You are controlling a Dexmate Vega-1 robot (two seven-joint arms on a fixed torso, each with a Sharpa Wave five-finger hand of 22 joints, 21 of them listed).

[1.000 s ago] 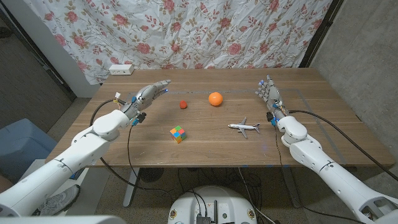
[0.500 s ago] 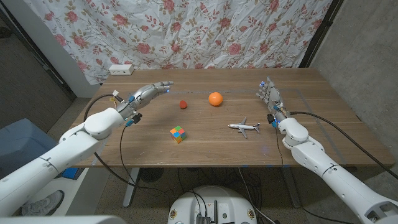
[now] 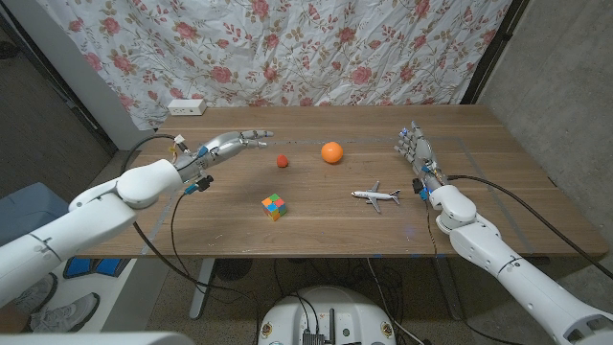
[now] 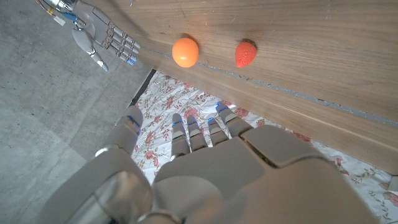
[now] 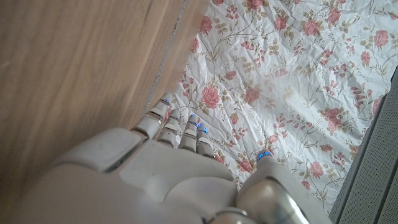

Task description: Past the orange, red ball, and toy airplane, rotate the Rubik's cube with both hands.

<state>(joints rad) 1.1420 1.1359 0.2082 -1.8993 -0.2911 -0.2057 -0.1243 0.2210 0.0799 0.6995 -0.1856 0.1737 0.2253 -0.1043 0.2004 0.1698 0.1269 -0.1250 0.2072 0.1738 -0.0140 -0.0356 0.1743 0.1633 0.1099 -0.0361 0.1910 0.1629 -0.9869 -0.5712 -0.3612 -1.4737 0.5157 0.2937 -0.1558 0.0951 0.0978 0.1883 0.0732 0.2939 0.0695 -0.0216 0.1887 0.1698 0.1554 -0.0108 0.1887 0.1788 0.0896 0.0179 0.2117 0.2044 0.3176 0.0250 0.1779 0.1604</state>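
Rubik's cube (image 3: 274, 206) sits on the wooden table (image 3: 498, 206), nearer the robot than every other object and well apart from both hands. Taking the cube as the landmark: the small red ball (image 3: 283, 161) lies beyond it, almost straight behind; the orange (image 3: 331, 152) lies beyond it and toward the robot's right, just past the ball; the toy airplane (image 3: 375, 196) lies to its right at about the same depth, white with a dark stripe along the body.

The left hand (image 3: 228, 146) hovers beyond the cube and to its left, fingers stretched out and slightly apart, pointing toward the ball and holding nothing. In the left wrist view that hand (image 4: 205, 168) shows its back with fingers (image 4: 186, 134) extended, and the orange (image 4: 185, 51) and red ball (image 4: 245, 54) lie ahead of it on the table.

The right hand (image 3: 417, 150) stands far to the cube's right, past the airplane, fingers level and apparently a little apart, empty; from the head view the gaps are small and hard to judge. The right wrist view shows its back (image 5: 168, 180) with fingers (image 5: 163, 115) straight, over the table's far edge.

A floral curtain (image 3: 335, 48) hangs behind the table, and a white power strip (image 3: 186, 106) rests at the far left corner, well beyond the cube.
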